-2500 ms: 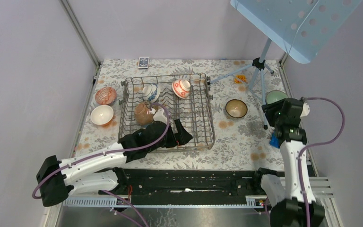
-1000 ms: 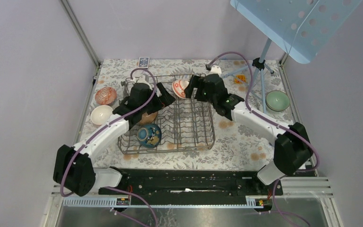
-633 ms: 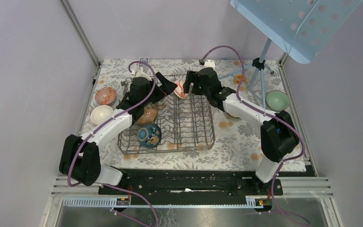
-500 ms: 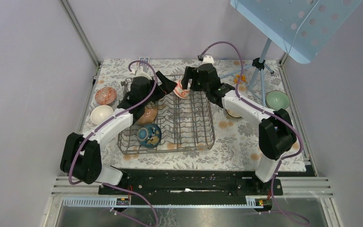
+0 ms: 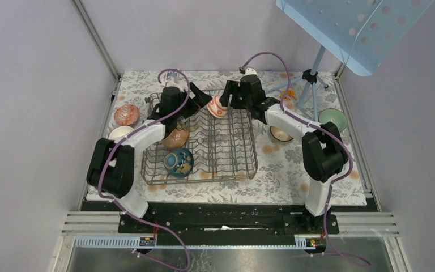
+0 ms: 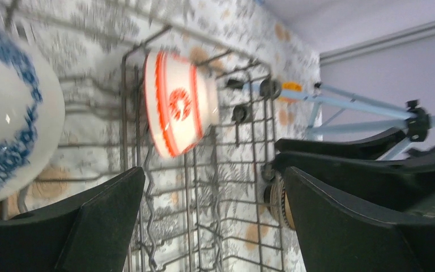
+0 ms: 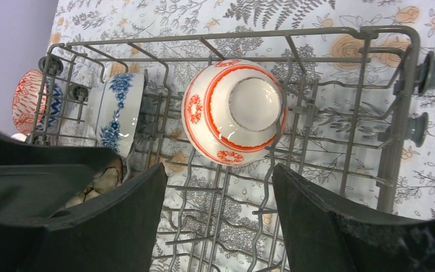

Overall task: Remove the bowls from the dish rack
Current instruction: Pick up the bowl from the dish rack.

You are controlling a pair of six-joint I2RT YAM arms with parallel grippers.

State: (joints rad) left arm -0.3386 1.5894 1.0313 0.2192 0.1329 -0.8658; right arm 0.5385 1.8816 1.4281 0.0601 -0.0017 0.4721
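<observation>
Two arms meet over the far end of the dish rack [image 5: 254,148], with bowls yet to come out. The right gripper [image 7: 218,175] hovers with its jaws spread wide and nothing between them. The red-banded bowl [image 7: 235,110] stands on edge in the rack just ahead of it, foot turned toward it, in line with the gap and apart from both fingers. The left gripper [image 6: 212,181] faces the same bowl from the other side, jaws even wider and empty, with a blue-and-white bowl [image 6: 11,136] just outside one finger. Back toward that arm's base, a brown bowl [image 5: 177,137] and a dark blue bowl [image 5: 179,161] also sit in the rack. The step in hand appears to be the approach to the red-banded bowl, most likely by the right gripper. The next move would call for easing forward until the jaws span the foot or one finger passes inside the rim. It would then close firmly and lift straight up clear of the wires. The left gripper would need to give way, since the two stand near each other.
</observation>
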